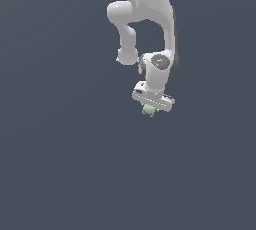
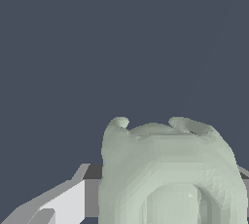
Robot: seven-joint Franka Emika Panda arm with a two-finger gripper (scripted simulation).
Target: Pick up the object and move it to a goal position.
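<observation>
The exterior view looked from well back at the white arm (image 1: 147,19), which hung against a plain dark ground, the claw (image 1: 151,108) small in frame. The wrist view sat right at the claw, so close that the pale green object (image 2: 170,174) filled its lower half. Both views shared that object (image 1: 148,109).

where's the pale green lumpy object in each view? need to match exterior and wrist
Exterior view: the pale green object is small, just under the white gripper bar, a little right of picture centre.
Wrist view: the same object fills the lower middle and right, very close to the camera.
Shared landmark: the gripper, whose light finger shows beside the object in the wrist view.
</observation>
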